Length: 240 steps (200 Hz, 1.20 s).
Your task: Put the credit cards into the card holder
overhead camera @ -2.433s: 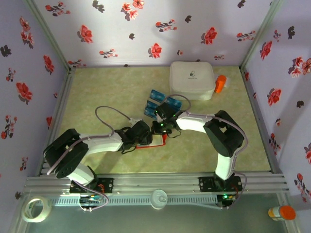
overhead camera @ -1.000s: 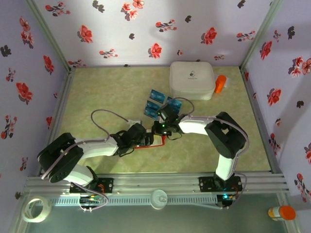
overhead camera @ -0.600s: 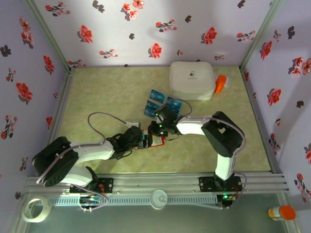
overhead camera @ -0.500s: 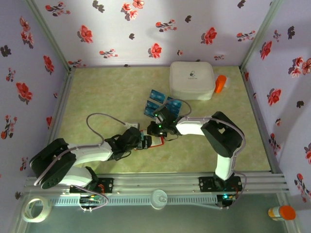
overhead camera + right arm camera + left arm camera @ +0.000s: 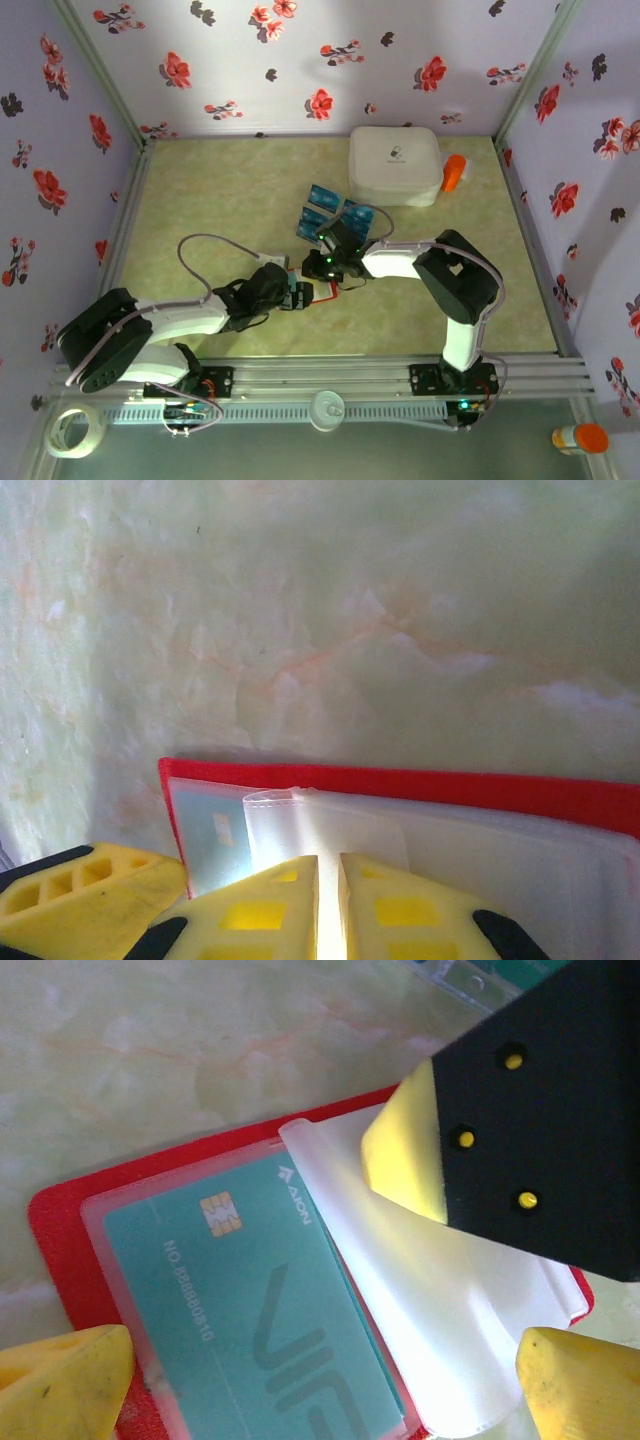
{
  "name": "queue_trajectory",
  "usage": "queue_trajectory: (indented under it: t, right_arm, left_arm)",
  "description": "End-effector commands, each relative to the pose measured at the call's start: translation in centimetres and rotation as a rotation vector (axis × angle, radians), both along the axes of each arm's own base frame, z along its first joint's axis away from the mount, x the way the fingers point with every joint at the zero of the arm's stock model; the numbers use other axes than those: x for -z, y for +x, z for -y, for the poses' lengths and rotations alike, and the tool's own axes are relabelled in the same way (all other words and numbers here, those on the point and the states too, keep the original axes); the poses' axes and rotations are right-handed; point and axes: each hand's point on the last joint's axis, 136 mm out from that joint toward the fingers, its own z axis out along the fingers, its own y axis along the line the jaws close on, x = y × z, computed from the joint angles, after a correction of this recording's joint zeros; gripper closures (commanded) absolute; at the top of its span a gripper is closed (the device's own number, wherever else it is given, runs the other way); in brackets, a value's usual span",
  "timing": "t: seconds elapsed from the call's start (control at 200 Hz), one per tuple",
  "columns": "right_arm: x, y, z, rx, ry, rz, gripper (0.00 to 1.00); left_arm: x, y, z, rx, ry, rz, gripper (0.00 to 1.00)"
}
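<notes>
The red card holder [image 5: 58, 1228] lies open on the table [image 5: 323, 291], and a teal credit card [image 5: 258, 1312] sits inside one of its clear pockets. My right gripper [image 5: 328, 900] is shut on a lifted clear sleeve [image 5: 330, 825] of the holder [image 5: 420, 784]; its yellow finger [image 5: 402, 1150] shows from the left wrist. My left gripper [image 5: 320, 1390] stands open just over the holder, one fingertip on each side of it. Several loose blue credit cards [image 5: 318, 197] lie on the table behind both grippers [image 5: 300, 293] [image 5: 326, 268].
A big white rounded box [image 5: 395, 165] with an orange object [image 5: 454, 172] beside it stands at the back right. Flowered walls close in three sides. A tape roll [image 5: 75, 430] and an orange-capped bottle [image 5: 580, 437] lie outside the frame rail.
My left gripper has barely moved and still straddles the holder. My right gripper has shifted slightly left while holding the clear sleeve.
</notes>
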Motion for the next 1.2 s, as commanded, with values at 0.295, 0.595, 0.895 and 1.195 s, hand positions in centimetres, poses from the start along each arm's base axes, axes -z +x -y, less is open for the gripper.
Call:
queue_trajectory:
  t: [0.295, 0.595, 0.895, 1.195]
  right_arm:
    - [-2.4, 1.5, 0.5, 0.041, 0.025, 0.014, 0.7]
    - [-5.2, 2.4, 2.5, 0.063, 0.011, 0.08, 0.62]
    - [-5.9, 1.3, 8.7, 0.034, -0.264, 0.205, 0.61]
    - [-3.2, 0.7, 10.6, 0.012, -0.374, 0.188, 0.58]
  left_arm:
    - [2.5, -1.2, 0.3, 0.065, 0.054, -0.032, 0.23]
    - [3.3, -1.3, 0.1, 0.063, 0.066, -0.042, 0.27]
    - [2.3, -1.1, 0.1, 0.054, 0.049, -0.027, 0.17]
    - [-1.5, -0.4, -0.8, 0.008, 0.035, 0.04, 0.0]
